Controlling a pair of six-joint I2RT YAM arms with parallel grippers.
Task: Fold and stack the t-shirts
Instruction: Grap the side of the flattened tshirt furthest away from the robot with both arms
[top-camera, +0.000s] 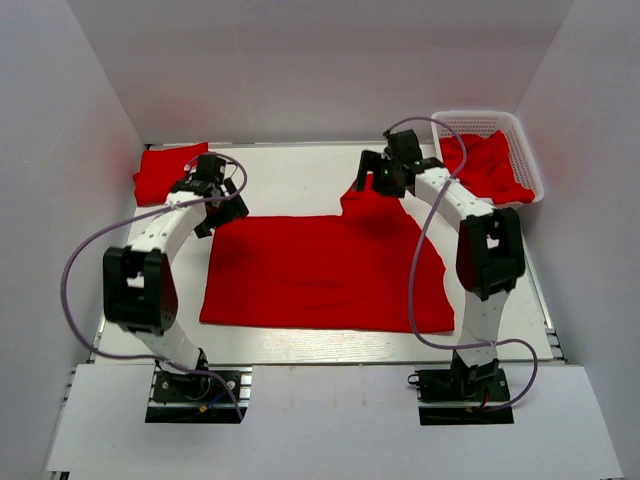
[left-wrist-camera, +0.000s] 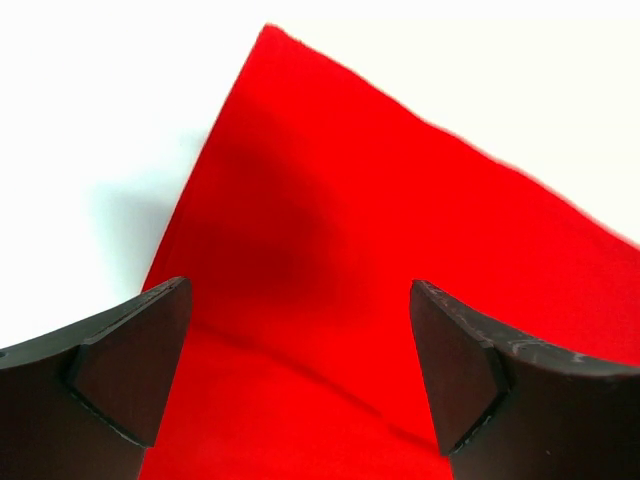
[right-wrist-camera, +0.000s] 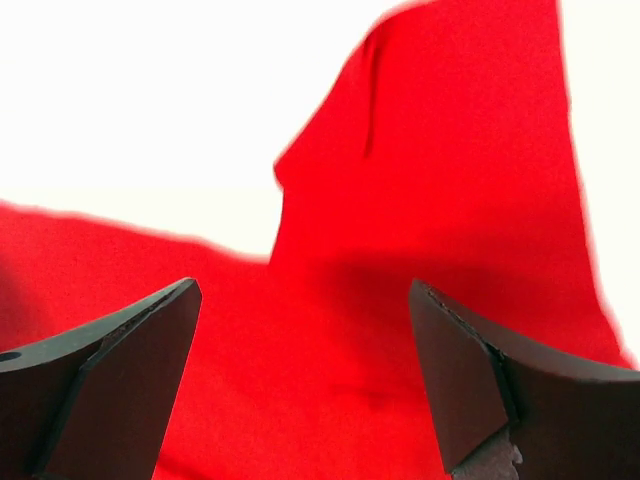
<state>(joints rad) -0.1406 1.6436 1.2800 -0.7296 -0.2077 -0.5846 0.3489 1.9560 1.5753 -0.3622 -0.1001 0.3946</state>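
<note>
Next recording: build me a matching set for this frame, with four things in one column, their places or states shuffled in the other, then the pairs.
Things
1. flat red fabric t-shirt
2. folded red fabric t-shirt
3. white plastic lattice basket
4. right gripper

Places or states
A. far right corner, bunched red cloth inside
B. open, above fabric lying on the table
C. far left corner of the table
D. spread across the middle, between the arms

Pairs: 1-D, 2-C, 3-A, 4-B
</note>
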